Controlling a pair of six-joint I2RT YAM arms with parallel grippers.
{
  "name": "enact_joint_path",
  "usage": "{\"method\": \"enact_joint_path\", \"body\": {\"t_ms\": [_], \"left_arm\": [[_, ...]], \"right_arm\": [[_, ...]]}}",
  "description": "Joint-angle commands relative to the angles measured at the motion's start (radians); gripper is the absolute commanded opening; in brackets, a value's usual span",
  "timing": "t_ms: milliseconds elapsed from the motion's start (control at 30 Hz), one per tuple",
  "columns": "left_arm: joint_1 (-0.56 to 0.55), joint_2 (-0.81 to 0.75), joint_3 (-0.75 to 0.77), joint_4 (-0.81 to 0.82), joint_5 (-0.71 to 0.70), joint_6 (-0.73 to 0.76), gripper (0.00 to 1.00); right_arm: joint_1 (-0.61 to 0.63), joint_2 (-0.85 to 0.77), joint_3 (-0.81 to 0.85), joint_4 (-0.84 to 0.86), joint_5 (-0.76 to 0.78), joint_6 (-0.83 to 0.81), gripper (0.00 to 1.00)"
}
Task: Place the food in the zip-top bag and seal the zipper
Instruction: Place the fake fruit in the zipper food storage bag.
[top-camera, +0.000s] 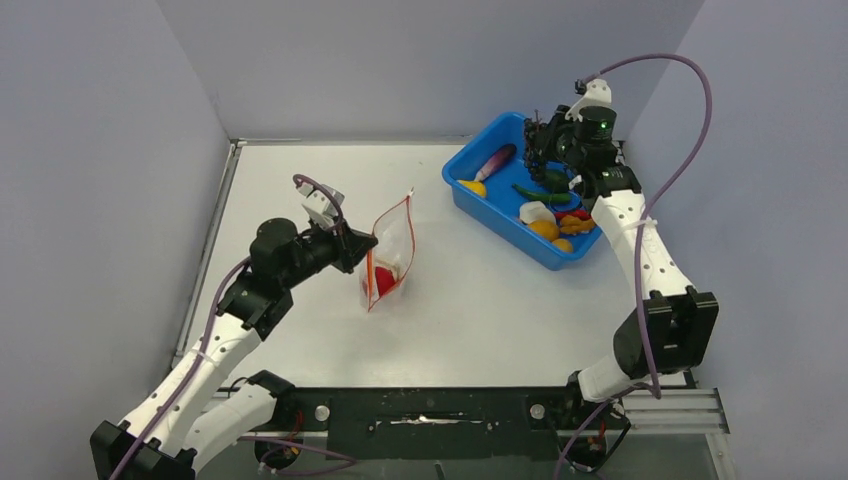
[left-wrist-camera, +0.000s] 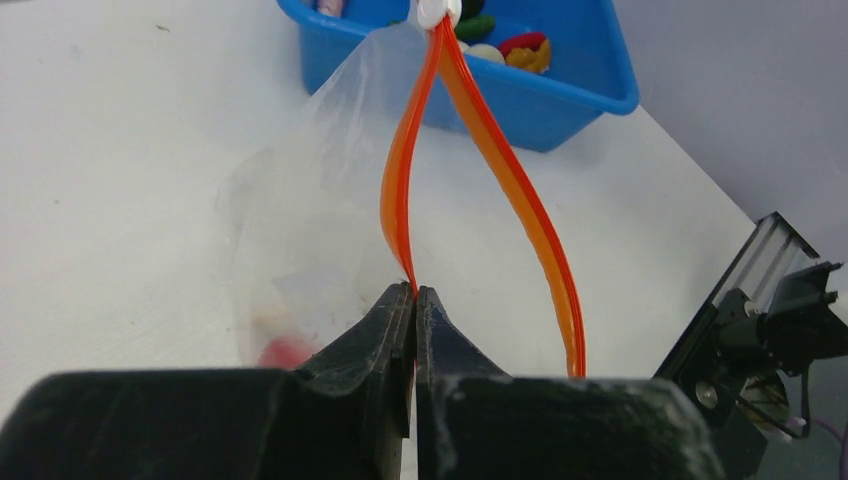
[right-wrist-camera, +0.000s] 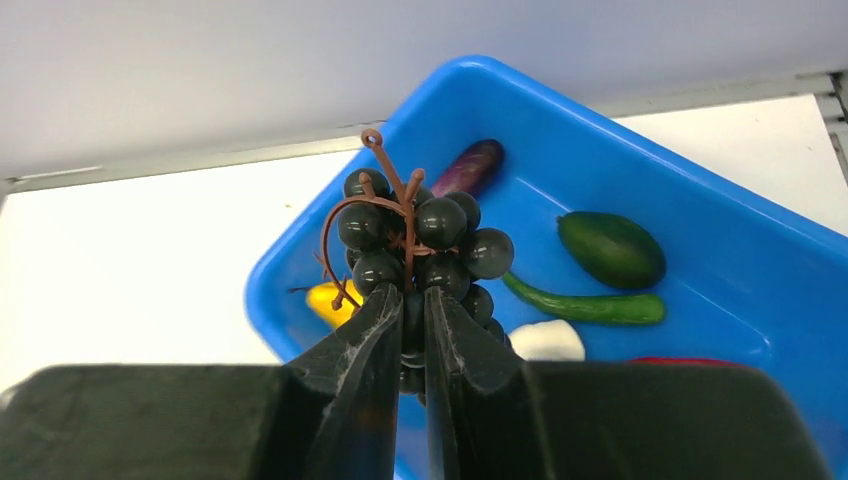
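Holding dark grapes (right-wrist-camera: 440, 222) above blue tub (right-wrist-camera: 700, 150), right gripper (right-wrist-camera: 412, 297)

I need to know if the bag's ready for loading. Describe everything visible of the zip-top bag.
The zip-top bag is clear, crinkly plastic with an orange-red zipper along its mouth. It hangs over the table, mouth gaping, the two strips spread apart. The left gripper, shut, pinches one strip. A red piece lies inside at the bottom; a white slider sits at the zipper's far end.
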Motion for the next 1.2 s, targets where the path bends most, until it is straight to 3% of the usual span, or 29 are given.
{"method": "enact_joint_path", "body": {"t_ms": [0, 233, 600, 1167], "left_arm": [[0.003, 0.013, 0.134, 0.005, -0.101, 0.069, 0.00], [0.003, 0.031, 0.171, -0.037, -0.256, 0.096, 0.00], [0.003, 0.047, 0.078, 0.089, -0.121, -0.099, 0.00], [0.003, 0.057, 0.078, 0.116, -0.018, -0.335, 0.00]], "right_arm": [[0.063, -0.147, -0.026, 0.020, -0.042, 0.001, 0.06], [0.191, -0.303, -0.140, 0.027, -0.076, 0.063, 0.06], [0.419, -0.441, -0.239, 0.105, -0.080, 0.163, 0.06], [0.666, -0.426, -0.262, 0.383, 0.003, 0.273, 0.05]]}}
